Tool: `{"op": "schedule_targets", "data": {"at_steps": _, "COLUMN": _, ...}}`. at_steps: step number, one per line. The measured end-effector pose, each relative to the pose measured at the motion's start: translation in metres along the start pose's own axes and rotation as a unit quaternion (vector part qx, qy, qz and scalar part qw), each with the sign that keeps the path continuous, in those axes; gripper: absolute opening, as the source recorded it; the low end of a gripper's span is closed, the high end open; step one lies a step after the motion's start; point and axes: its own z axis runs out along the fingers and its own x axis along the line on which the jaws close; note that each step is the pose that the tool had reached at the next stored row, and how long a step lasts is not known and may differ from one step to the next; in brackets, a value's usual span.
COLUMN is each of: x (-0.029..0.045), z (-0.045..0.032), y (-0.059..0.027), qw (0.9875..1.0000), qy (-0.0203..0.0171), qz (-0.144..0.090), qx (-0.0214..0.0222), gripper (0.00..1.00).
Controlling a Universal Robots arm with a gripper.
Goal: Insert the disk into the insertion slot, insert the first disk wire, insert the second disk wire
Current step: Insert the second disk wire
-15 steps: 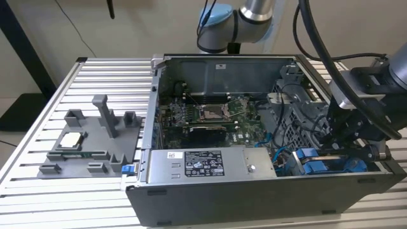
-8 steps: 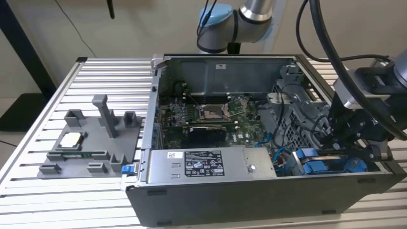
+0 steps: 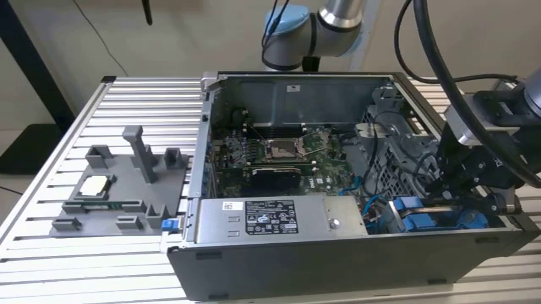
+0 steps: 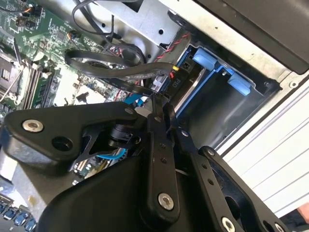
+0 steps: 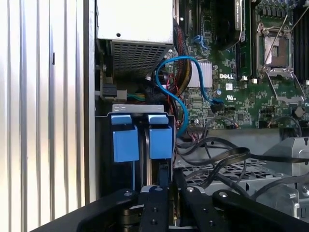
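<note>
My gripper (image 3: 448, 199) reaches down into the grey drive cage at the case's corner on the exterior view's right. The disk (image 4: 188, 89) sits edge-on in the insertion slot (image 4: 227, 111), its blue carrier frame around it and two blue tabs (image 5: 142, 137) at its end. A black connector with red and yellow wires (image 4: 169, 71) meets the disk's end. The gripper (image 4: 159, 104) has its fingers drawn together, tips beside the end of a blue cable (image 4: 133, 99). Whether anything is pinched is hidden. In the first wrist view the gripper (image 5: 164, 169) stands just by the tabs.
The open case holds a motherboard (image 3: 279, 155) and a labelled power-supply box (image 3: 270, 218). Loose black cables (image 5: 217, 159) loop close to the fingers. A grey fixture plate (image 3: 118, 190) lies on the slatted table (image 3: 50, 253) at the exterior view's left.
</note>
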Motion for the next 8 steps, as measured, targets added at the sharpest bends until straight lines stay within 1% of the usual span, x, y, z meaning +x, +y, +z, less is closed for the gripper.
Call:
{"op": "schedule_targets", "data": {"at_steps": 3, "x": 0.0007, "z": 0.0036, "y": -0.0004, "qw": 1.0000, "qy": 0.0009, "qz": 0.000, "qx": -0.0002, "gripper": 0.16}}
{"op": "schedule_targets", "data": {"at_steps": 4, "x": 0.0008, "z": 0.0049, "y": -0.0006, "qw": 1.0000, "qy": 0.0000, "qz": 0.000, "qx": -0.0002, "gripper": 0.17}}
{"op": "schedule_targets", "data": {"at_steps": 6, "x": 0.0012, "z": 0.0057, "y": -0.0006, "qw": 1.0000, "qy": -0.0007, "qz": 0.000, "qx": -0.0002, "gripper": 0.17}}
{"op": "schedule_targets", "data": {"at_steps": 7, "x": 0.0012, "z": 0.0056, "y": -0.0007, "qw": 1.0000, "qy": -0.0009, "qz": 0.000, "qx": -0.0002, "gripper": 0.24}}
{"op": "schedule_targets", "data": {"at_steps": 8, "x": 0.0011, "z": 0.0052, "y": -0.0007, "qw": 1.0000, "qy": -0.0015, "qz": 0.000, "qx": -0.0003, "gripper": 0.24}}
